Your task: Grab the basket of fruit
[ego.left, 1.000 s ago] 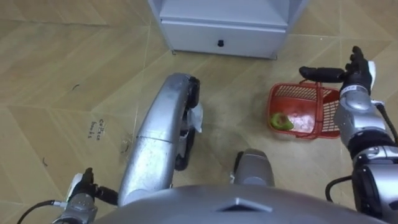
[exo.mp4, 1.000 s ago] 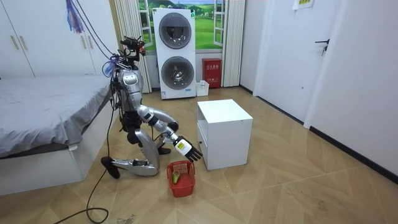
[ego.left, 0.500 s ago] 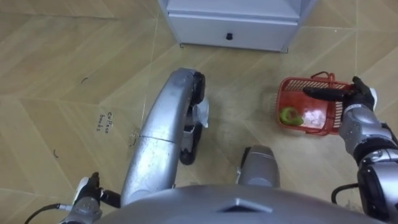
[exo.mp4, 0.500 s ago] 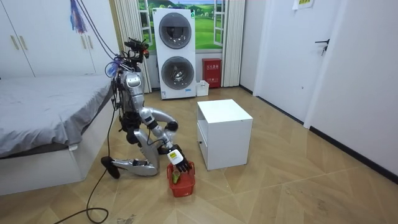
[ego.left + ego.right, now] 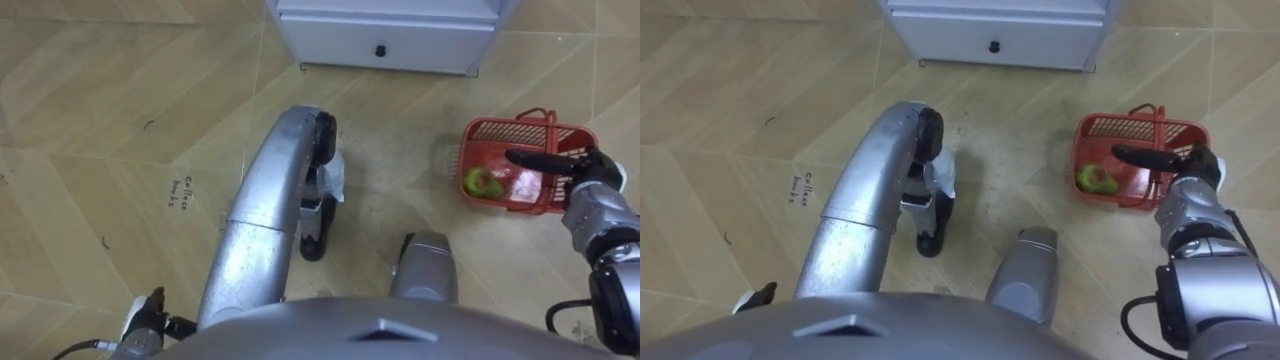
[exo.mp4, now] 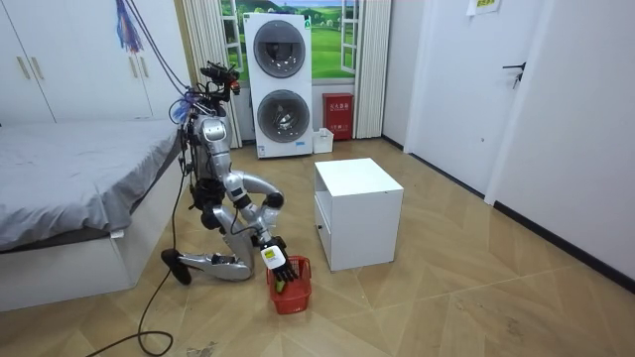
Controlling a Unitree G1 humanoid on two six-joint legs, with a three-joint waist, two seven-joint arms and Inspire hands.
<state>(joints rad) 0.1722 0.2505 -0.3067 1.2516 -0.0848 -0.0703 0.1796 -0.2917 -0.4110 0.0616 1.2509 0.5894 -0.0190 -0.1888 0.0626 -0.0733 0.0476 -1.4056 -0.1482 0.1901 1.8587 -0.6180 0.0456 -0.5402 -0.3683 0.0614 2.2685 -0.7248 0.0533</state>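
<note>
A red plastic fruit basket [image 5: 488, 134] [image 5: 1118, 126] stands on the wooden floor to my front right, its handle [image 5: 549, 123] up over the right half. A green fruit [image 5: 478, 182] [image 5: 1093, 180] lies inside, beside something pale. My right hand [image 5: 592, 172] [image 5: 1193, 165] is at the basket's right rim, its thumb stretched left across the top; nothing is grasped. In the room view I kneel by the bed, and the right hand [image 6: 279, 267] reaches down into the basket [image 6: 297, 297]. My left hand [image 5: 148, 318] hangs low at my left side.
A white cabinet [image 5: 390, 42] [image 6: 358, 212] with a drawer stands just ahead of the basket. The bed [image 6: 69, 188] is behind me. Stacked washing machines [image 6: 283, 84] and a red box [image 6: 338, 107] stand at the far wall. Bare floor lies to my left.
My right hand has come down from above the basket to its rim, the arm folding lower in the room view. The eye view has shifted slightly. The basket has stayed put.
</note>
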